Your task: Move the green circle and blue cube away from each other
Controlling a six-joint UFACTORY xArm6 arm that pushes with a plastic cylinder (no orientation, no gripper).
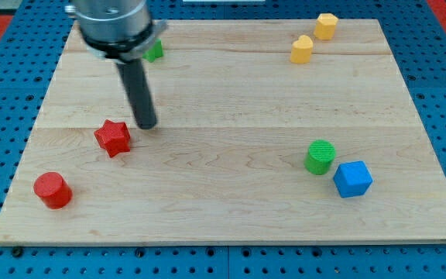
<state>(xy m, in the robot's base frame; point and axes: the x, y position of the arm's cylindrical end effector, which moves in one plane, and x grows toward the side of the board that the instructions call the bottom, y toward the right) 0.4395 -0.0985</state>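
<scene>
My tip (147,124), a bare rod with no claw to open or shut, stands far left of the touching green circle (320,156) and blue cube (352,179).

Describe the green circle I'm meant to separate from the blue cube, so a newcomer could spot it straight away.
Start at the wooden board and go to its lower part on the view's right, where two blocks sit close together. The green circle is the upper-left one, beside the blue cube. It is a short ribbed cylinder, unlike the partly hidden green block at the view's top left; my tip is far off, near the red star.
</scene>
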